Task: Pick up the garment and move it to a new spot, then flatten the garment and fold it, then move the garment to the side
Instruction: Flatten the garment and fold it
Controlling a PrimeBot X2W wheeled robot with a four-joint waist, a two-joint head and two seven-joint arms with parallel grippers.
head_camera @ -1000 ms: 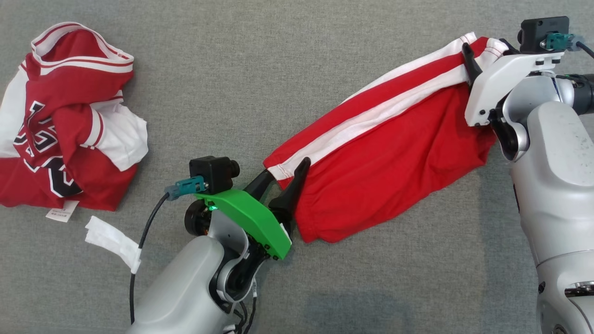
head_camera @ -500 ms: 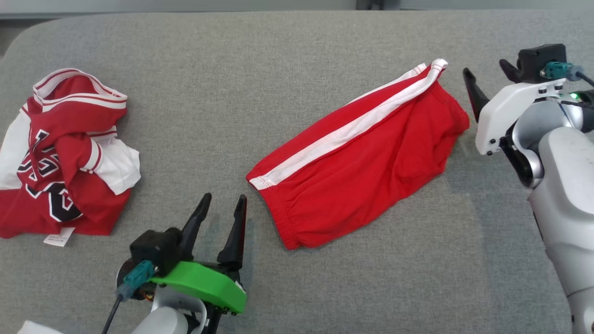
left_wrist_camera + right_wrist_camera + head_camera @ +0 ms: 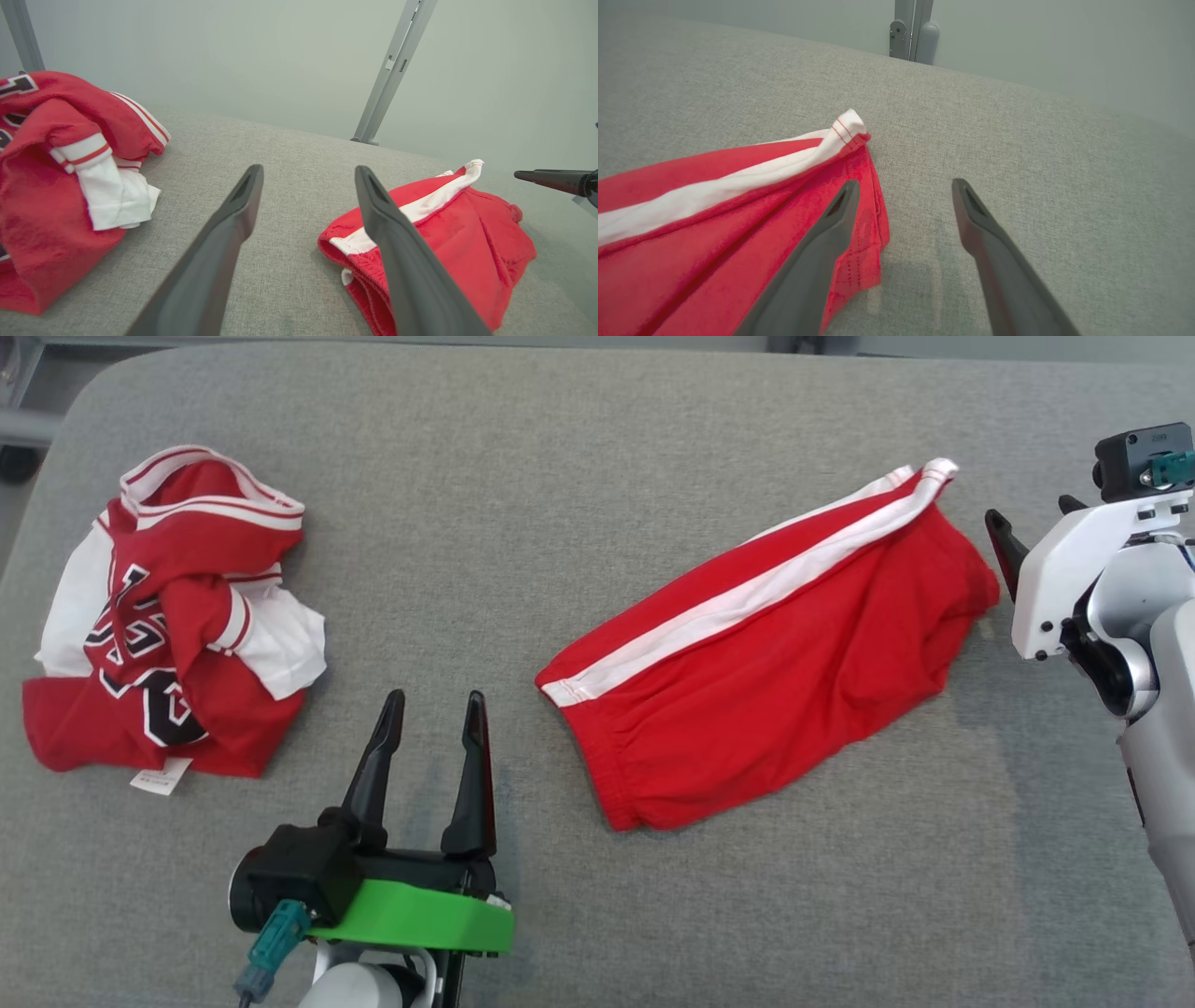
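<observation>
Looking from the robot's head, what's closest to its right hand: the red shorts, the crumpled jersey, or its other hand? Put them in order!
From the right hand:
1. red shorts, just beside it, centre-right.
2. left hand, lower middle.
3. jersey, far left.

You have bare grey fabric surface [image 3: 448, 523] between the crumpled jersey [image 3: 168, 644] on the left and the red shorts [image 3: 775, 653] on the right; far strip and near right lie open.

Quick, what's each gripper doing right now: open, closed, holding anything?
Left gripper: open, empty, beside the red shorts.
Right gripper: open, empty, at the shorts' other end.
</observation>
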